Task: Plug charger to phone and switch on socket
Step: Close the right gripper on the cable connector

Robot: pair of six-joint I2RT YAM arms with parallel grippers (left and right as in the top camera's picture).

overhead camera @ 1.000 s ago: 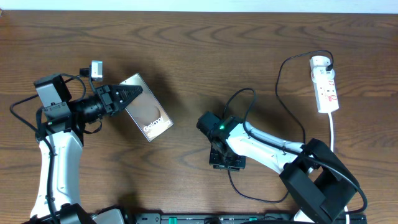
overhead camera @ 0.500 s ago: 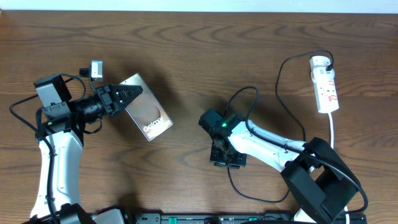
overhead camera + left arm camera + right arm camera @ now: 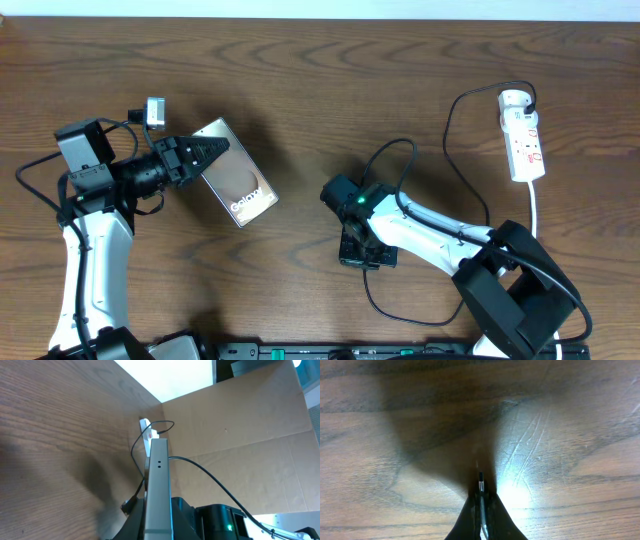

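1. Bronze-backed phone (image 3: 238, 187) is held in the air left of centre, clear of the table. The left tool (image 3: 200, 155) grips its far end, fingers narrow and clamped on it. The left wrist view shows only the thin edge running out from the tool, and I cannot tell where the port lies.
2. The charger (image 3: 447, 130) has its plug (image 3: 481, 479) pinched in the right tool (image 3: 365, 255), fingers almost together, tip lying flat along the table (image 3: 330, 80). Plug and phone are well apart.
3. The black cable loops back to a white adapter (image 3: 513, 100) seated in the socket (image 3: 524, 140) at the far right.
4. The step in hand looks like bringing plug to phone, and nothing is mated yet.
5. Next, the right tool should open and grip the plug again at the table while the left holds the phone steady. The loose loops seem to leave slack. Misalignment is the risk.
6. The socket switch remains untouched.
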